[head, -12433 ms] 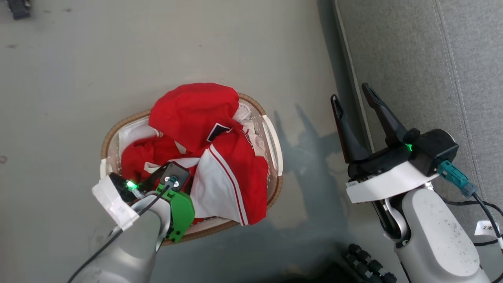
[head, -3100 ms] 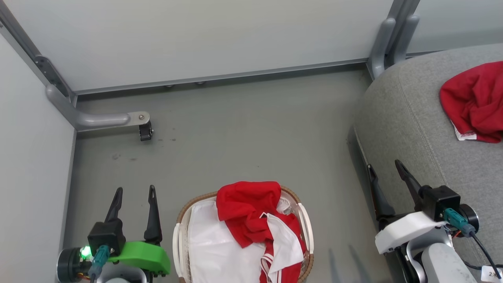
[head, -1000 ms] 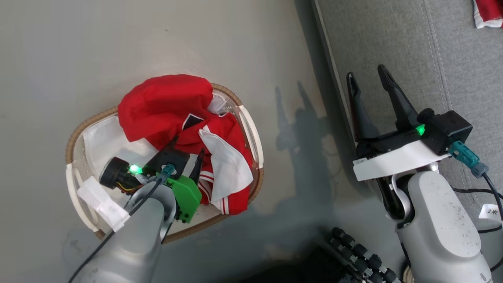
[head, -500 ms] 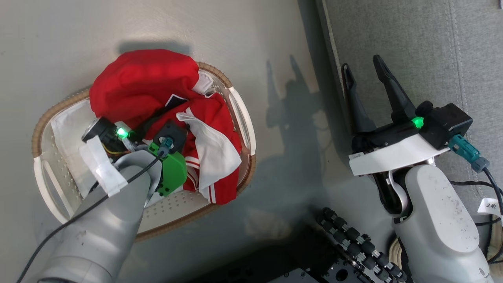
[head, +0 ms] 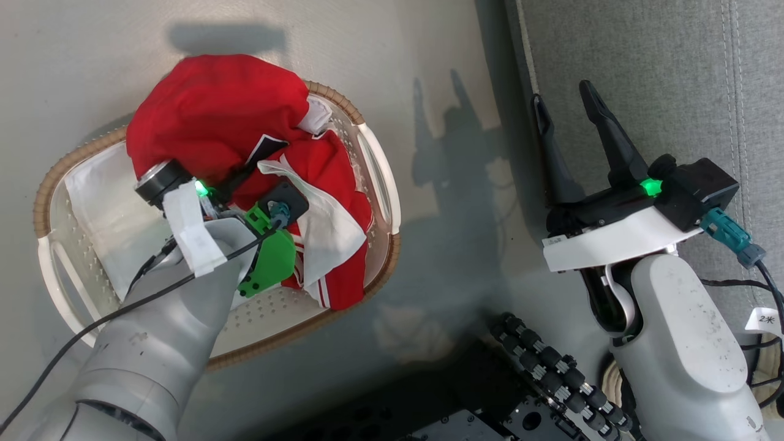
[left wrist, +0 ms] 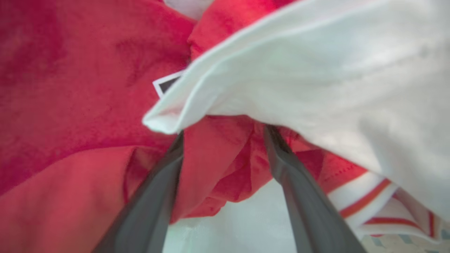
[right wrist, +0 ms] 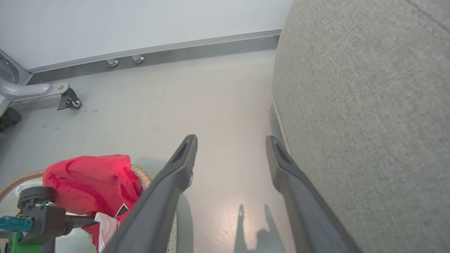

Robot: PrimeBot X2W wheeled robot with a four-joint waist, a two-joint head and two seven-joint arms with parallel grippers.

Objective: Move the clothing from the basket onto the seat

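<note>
The basket (head: 61, 171) stands on the floor at the left, and the red-and-white clothing (head: 220, 116) is heaped in its far half. My left gripper (head: 269, 168) reaches down into that heap. In the left wrist view the left gripper (left wrist: 225, 131) is open, its fingers straddle a red fold of the clothing (left wrist: 70, 88), and their tips are hidden under a white panel. My right gripper (head: 561, 92) hangs open and holds nothing beside the front edge of the grey seat (head: 643, 73). In the right wrist view the right gripper (right wrist: 231, 138) points over bare floor, with the seat (right wrist: 369, 105) to its right and the clothing (right wrist: 88, 179) at lower left.
My dark wheeled base (head: 551, 367) lies along the bottom edge, between basket and seat. A grey frame leg with a caster (right wrist: 68, 100) and a wall skirting (right wrist: 175, 52) stand beyond the basket. Bare grey floor (head: 453, 92) separates basket and seat.
The camera has shifted. My left gripper has pushed forward and down into the clothing, its fingertips now under the white panel. The right gripper has stayed open beside the seat.
</note>
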